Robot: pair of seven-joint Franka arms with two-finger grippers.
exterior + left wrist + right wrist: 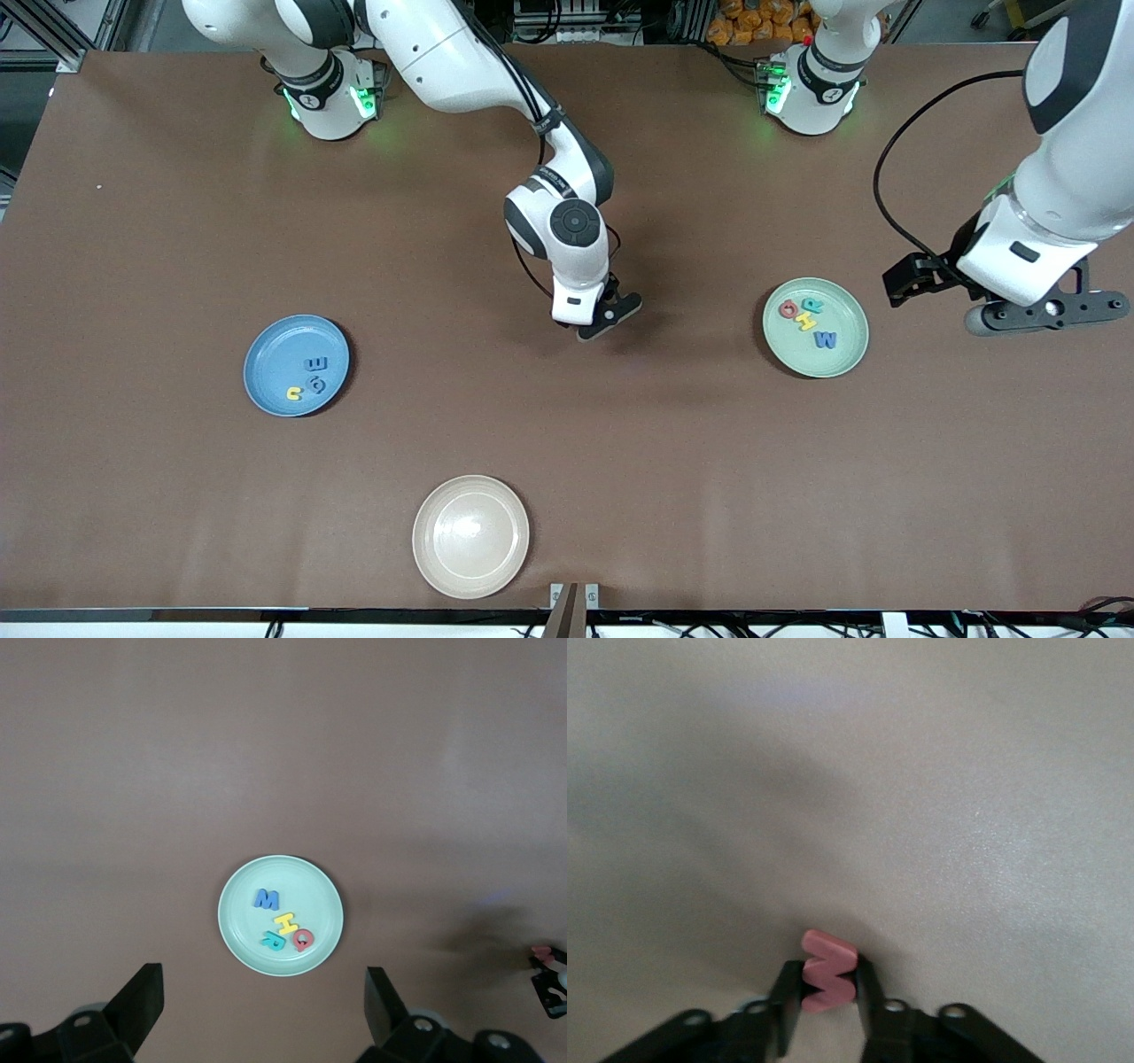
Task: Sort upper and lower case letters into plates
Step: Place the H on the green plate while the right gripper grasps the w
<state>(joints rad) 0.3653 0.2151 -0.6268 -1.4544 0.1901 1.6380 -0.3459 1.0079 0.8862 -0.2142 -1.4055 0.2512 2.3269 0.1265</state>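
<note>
The right gripper (pixel 828 1001) is pinching the red w (pixel 827 983) between its two fingers, down low at the middle of the brown table (pixel 159 221). The small letter sits snug in the jaws. This is the pick-up step — the last loose letter has just been caught and is not yet in a plate.

Take the blue plate (pixel 275 354) as the spot to go by. It lies toward the right arm's end of the table, well apart from the right gripper. In it sit three small letters: the blue m (pixel 315 363), the blue g (pixel 315 384) and the yellow u (pixel 293 393). So the red w looks like it belongs there too.

The pale green plate (pixel 842 350) lies well apart from the blue plate, toward the left arm's end. It holds the big letters — the red Q (pixel 788 309), the teal R (pixel 813 305), the yellow H (pixel 804 322) and the blue W (pixel 825 339). The left gripper (pixel 264 1005) is high above the table with its fingers spread wide, holding nothing.

A cream plate (pixel 470 535) lies nearer to the front camera than the blue plate, with nothing in it.

Next, I think the right gripper should lift the red w, carry it over the blue plate, go down low, and let go gently so it does not bounce out.
</note>
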